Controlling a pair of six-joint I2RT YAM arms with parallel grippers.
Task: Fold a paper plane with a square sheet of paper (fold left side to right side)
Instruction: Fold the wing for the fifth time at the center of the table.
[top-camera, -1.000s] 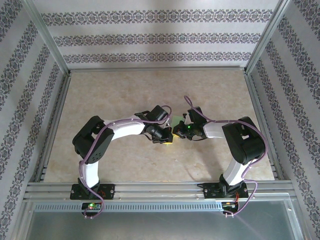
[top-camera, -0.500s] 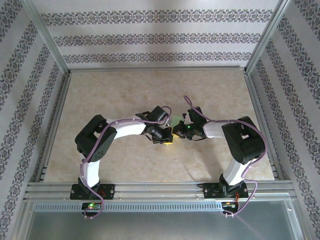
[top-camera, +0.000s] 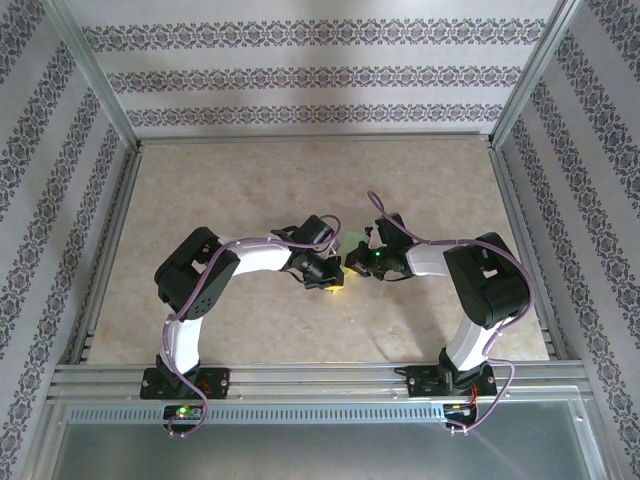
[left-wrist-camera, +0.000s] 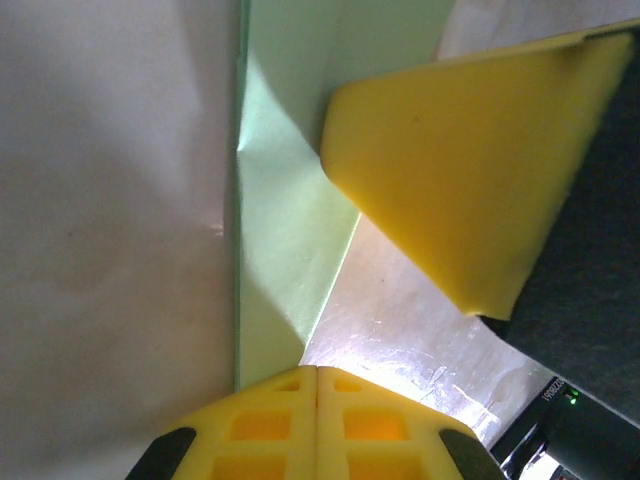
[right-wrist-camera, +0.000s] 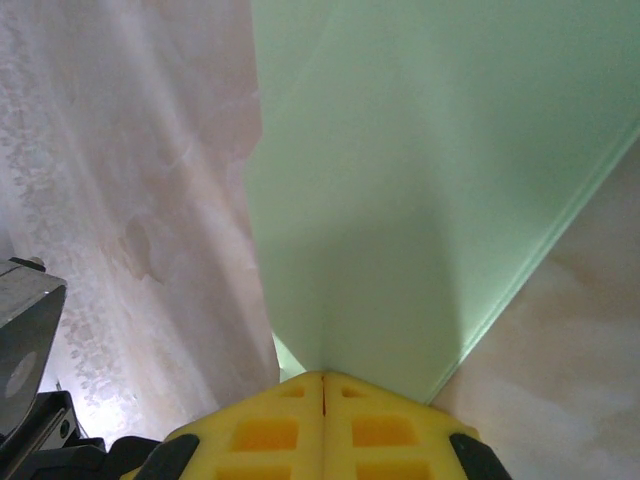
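Striped patterned wallpaper on 3 sides, alu frame, beige marbled tabletop (top-camera: 250, 180). The green paper sheet (top-camera: 352, 239) sits at mid-tabletop between the 2 wrists; from overhead just a small pale patch shows, the rest is under the arms, so I can't call its heading from there.

Left wrist view: the sheet (left-wrist-camera: 285, 210) is a narrow strip, long axis running straight away from the jaws, 1 diagonal crease across it. Right wrist view: the sheet (right-wrist-camera: 400, 180) is a wedge, narrow end at the jaws, widening away, with a doubled layer along its right edge.

Left arm (top-camera: 255, 255): elbow out left, forearm folded in toward centre, wrist tipped down. Left jaws fully closed, tips at the strip's near end; can't tell if they pinch it or just press it.

Right arm (top-camera: 480, 285): mirror pose, elbow out right. Right jaws closed tight with the wedge's narrow end pinched in the seam. One yellow finger (left-wrist-camera: 470, 170) of the right jaws sits over the paper just beyond the left jaws.
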